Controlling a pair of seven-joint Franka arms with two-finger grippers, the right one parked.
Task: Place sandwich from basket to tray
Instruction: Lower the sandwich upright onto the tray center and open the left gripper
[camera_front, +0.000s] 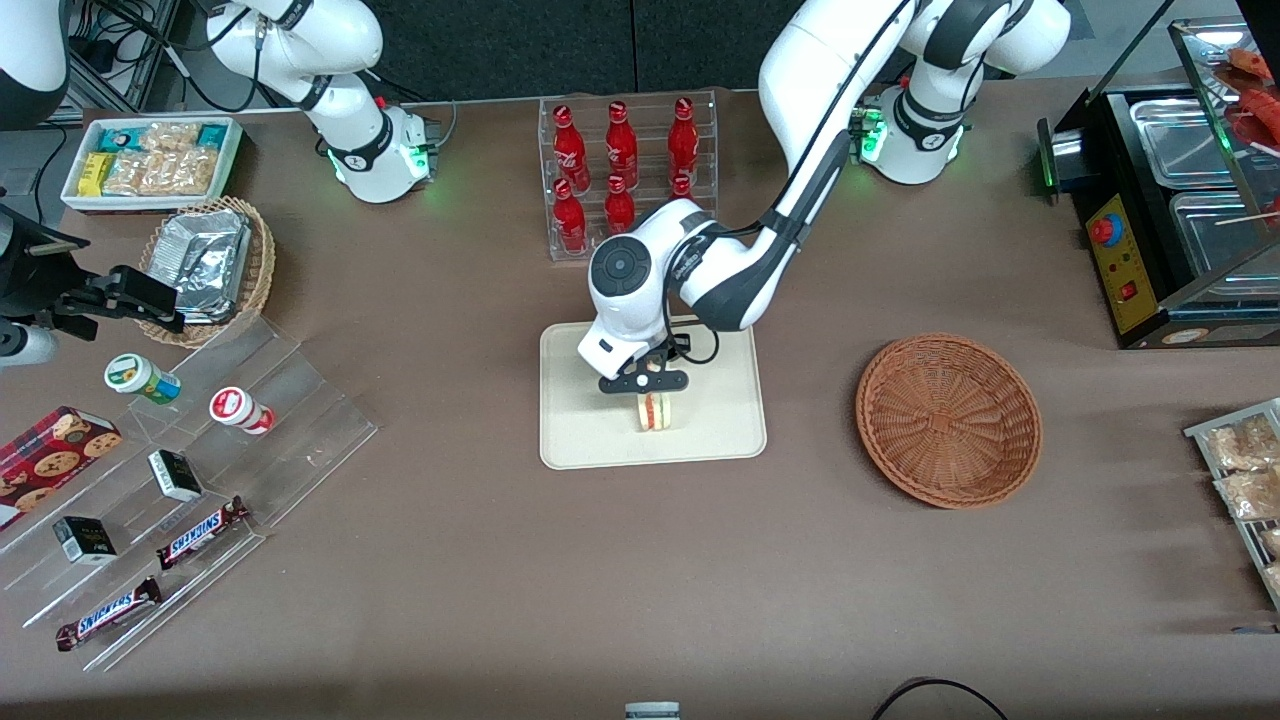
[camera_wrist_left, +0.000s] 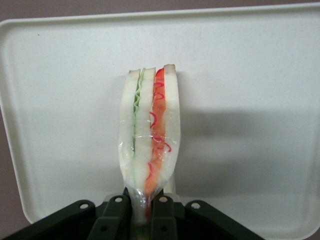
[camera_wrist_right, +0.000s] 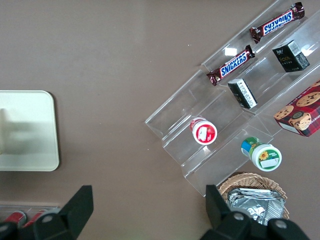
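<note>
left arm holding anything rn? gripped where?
Yes: the hand, over the tray, is shut on the sandwich, pinching one narrow end of the wedge.

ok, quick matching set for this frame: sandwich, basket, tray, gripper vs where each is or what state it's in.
Things:
1. sandwich
2. basket
3. tray
4. gripper

States:
A. holds nothing, lies toward the working arm's end of the table
B. shut on the wedge, above the tray
C. pinched between the fingers, over the tray
D. cream, flat on the table, nearer the front camera than the red bottles

Pairs: 1-C, 2-A, 3-D, 4-B
</note>
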